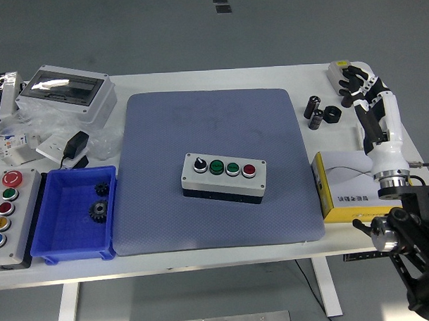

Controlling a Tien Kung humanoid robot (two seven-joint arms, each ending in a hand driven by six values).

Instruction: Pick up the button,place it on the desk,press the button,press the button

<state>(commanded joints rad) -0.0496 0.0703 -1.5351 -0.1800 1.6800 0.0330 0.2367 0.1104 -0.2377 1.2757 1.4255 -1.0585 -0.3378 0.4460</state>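
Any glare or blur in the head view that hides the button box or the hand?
Head view: sharp, evenly lit; the grey four-button control box on the blue mat shows clearly with soft shadows. Glare only on the clear lid of the grey enclosure at far left. The right hand is slightly soft.

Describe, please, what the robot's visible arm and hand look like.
Only the right arm shows. Its hand has black fingers with white segments and a white back. A white forearm shell narrows to a silver metal ring at the wrist joint. Below that, the arm is black, built of bracket-like links with round silver joint caps. A thin cable loops out beside the ring.
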